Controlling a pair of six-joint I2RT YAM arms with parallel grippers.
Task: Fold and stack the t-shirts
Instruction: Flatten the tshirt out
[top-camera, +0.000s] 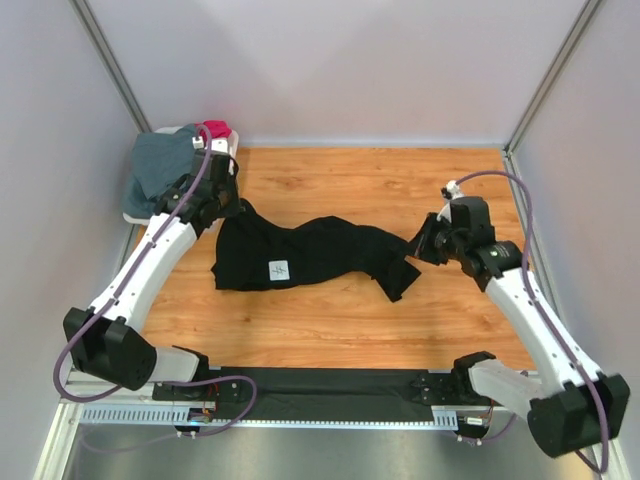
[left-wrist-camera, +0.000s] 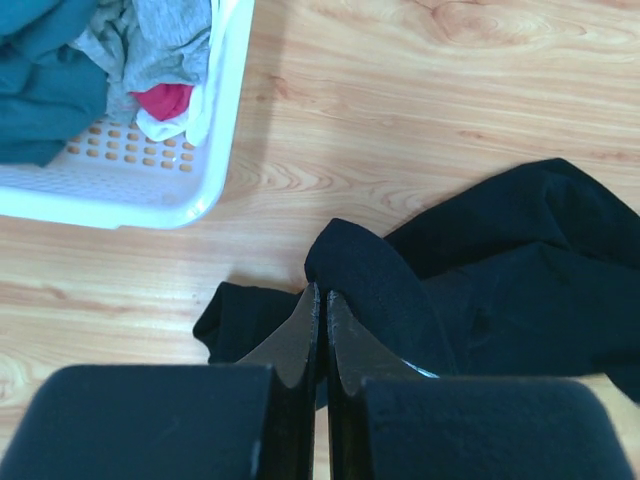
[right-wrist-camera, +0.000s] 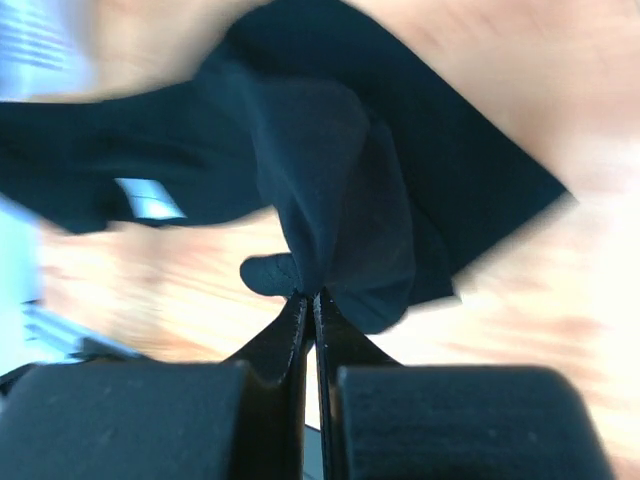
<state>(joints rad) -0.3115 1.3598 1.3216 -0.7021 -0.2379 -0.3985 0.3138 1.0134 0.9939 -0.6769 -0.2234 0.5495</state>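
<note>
- Progress: early. 0 shirts folded and 0 stacked, as far as the views show.
- The black t-shirt (top-camera: 300, 255) lies mid table (top-camera: 350, 330), stretched left-right between both arms. It's crumpled and twisted, not flat. A white label (top-camera: 279, 269) faces up.
- Left gripper (left-wrist-camera: 320, 295): jaws closed tight, pinching a bunched edge at the shirt's left end. It's near the white basket (left-wrist-camera: 225, 120), not touching it.
- Right gripper (right-wrist-camera: 308, 298): jaws closed tight, pinching a fold at the shirt's right end. The wrist view is blurred, so you can't tell if that's hem or sleeve, or if the cloth is off the table there.
- The teal, grey and magenta-red t-shirts (top-camera: 215, 130) sit heaped in the basket at the far-left corner. None is folded or out yet.
- Judged step: you're spreading shirt 1 of at least 4, w/ both ends gripped, prob. to pull it flat.
- Left on shirt 1: flatten it, fold it, set it as the stack base.
- Left after that: pull at least 3 more shirts from the basket, fold each, stack on top.
- Watch: both grips look like bunched cloth, not clean corners. A straight pull may leave the twist in the middle, so you may need a regrasp.
</note>
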